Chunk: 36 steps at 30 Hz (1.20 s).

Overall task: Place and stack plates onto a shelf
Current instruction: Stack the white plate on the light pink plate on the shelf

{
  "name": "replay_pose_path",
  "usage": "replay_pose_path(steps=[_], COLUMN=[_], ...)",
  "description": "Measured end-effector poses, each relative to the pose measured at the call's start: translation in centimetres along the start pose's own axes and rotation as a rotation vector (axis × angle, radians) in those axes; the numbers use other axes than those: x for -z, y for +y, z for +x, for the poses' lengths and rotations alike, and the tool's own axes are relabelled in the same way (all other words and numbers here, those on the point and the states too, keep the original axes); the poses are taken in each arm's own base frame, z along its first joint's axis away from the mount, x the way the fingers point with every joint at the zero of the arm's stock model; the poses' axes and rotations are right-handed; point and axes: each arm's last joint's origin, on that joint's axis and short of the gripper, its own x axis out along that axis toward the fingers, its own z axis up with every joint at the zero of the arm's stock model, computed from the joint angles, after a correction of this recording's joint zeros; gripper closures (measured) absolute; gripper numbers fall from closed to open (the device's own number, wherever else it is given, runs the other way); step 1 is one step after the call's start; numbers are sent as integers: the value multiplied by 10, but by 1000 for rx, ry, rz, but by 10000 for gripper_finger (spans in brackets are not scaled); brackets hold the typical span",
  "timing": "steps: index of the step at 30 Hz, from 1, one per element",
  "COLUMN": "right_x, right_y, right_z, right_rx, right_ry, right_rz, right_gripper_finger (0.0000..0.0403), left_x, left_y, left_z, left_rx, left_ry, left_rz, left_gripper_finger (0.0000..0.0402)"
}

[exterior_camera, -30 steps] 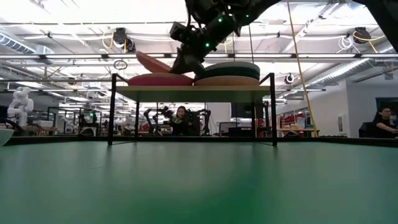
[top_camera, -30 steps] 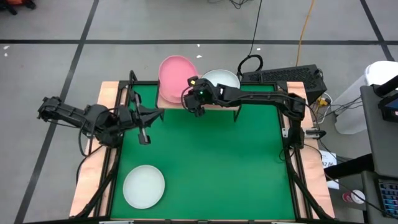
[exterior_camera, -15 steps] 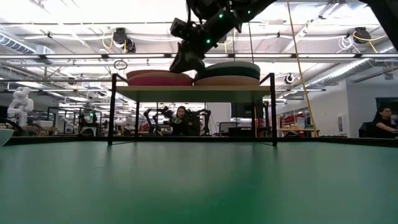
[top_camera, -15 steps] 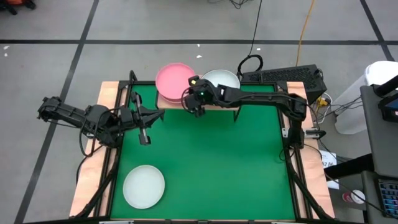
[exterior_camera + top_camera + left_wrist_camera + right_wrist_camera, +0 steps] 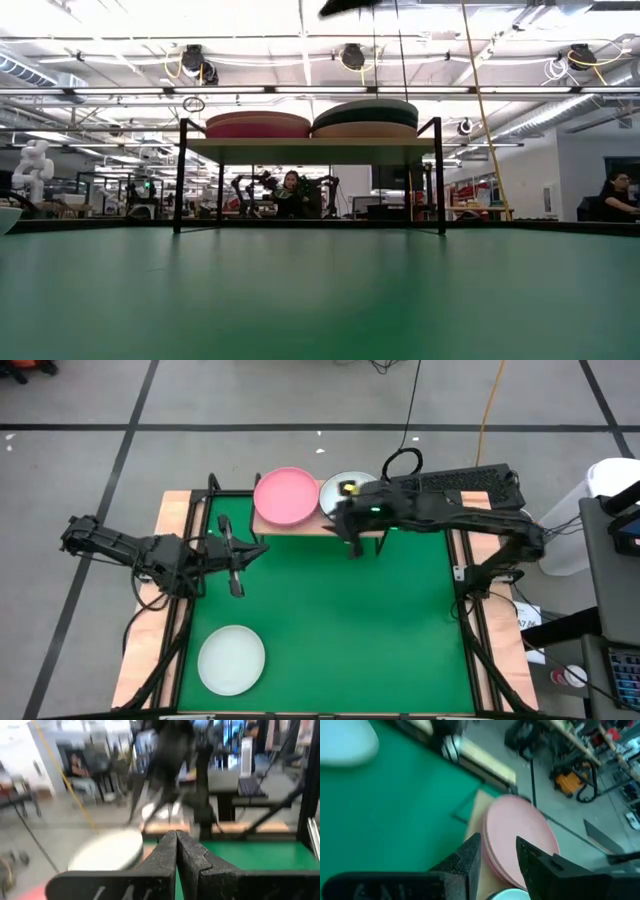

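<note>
The shelf point(image 5: 310, 142) stands at the table's far edge and carries two stacks of plates. The left stack point(image 5: 257, 124) has a pink plate point(image 5: 286, 497) lying flat on top. The right stack point(image 5: 365, 115) has a pale plate point(image 5: 340, 487) on top, partly under my right arm. My right gripper point(image 5: 352, 546) hovers open just in front of the shelf, its fingers point(image 5: 465, 862) clear of the pink plate point(image 5: 517, 840). Another pale plate point(image 5: 231, 659) lies flat on the mat at the near left. My left gripper point(image 5: 236, 556) is shut at the left, above the mat.
The shelf's thin black legs point(image 5: 181, 175) stand on the green mat point(image 5: 340, 630). A black frame point(image 5: 470, 610) borders the table. A keyboard point(image 5: 455, 482) and cables lie beyond the far right corner. People sit in the room behind the table.
My right gripper has let go of the pink plate, which was tilted over the left stack and now lies flat on it. The gripper has then gone up and toward the table's right edge, away from that stack.
</note>
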Motion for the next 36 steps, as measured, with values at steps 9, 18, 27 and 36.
replay_pose_path(steps=[9, 18, 27, 36], right_x=[12, 67, 88, 86], right_y=[54, 115, 144, 150], right_z=[-89, -113, -113, -116], right_rx=[-52, -36, -86, -120], right_ry=[-315, -534, -585, -602], right_rz=[104, 211, 240, 227], right_gripper_finger=[298, 298, 298, 298], left_x=[50, 96, 118, 87], left_y=[-38, -95, -143, -183], left_z=[10, 5, -5, 5], left_rx=[93, 248, 225, 96], left_ry=[386, 733, 938, 1272], left_rz=[-31, -174, -243, -133], left_gripper_finger=[396, 396, 396, 396])
